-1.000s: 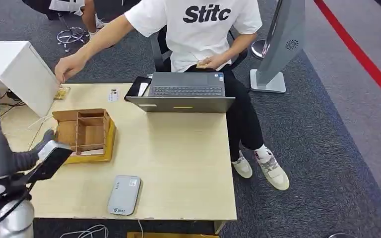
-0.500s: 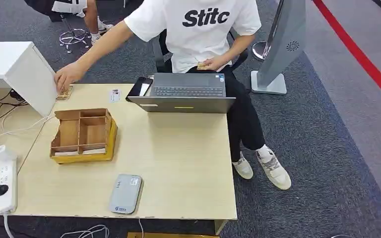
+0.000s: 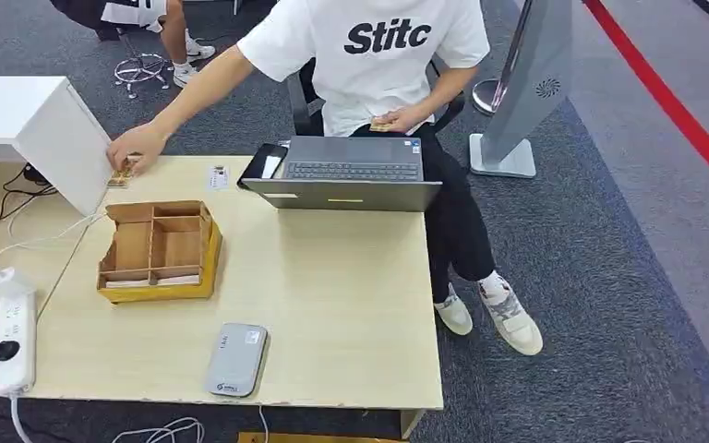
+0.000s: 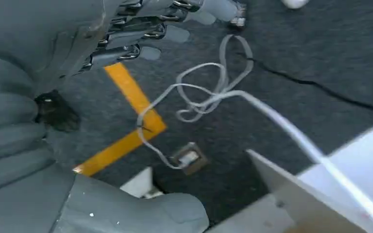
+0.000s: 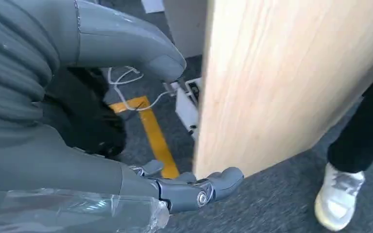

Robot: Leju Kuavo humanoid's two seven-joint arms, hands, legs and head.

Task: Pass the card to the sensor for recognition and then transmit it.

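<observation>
A pale wooden table (image 3: 332, 305) is carrying a laptop (image 3: 346, 173), a compartmented wooden tray (image 3: 157, 251) and a grey sensor (image 3: 236, 360) near its front edge. A seated person's hand (image 3: 135, 148) is touching a card (image 3: 120, 173) at the far left corner. Both robot hands, left hand (image 4: 53, 97) and right hand (image 5: 77, 121), are hanging released, fingers apart, grasping nothing.

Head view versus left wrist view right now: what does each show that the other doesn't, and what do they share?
Head view alone: the table with the wooden tray, grey sensor, laptop, and a seated person reaching to a card. Left wrist view alone: the left hand, empty with fingers apart, above yellow floor tape. Shared: dark carpet and loose white cable.
</observation>
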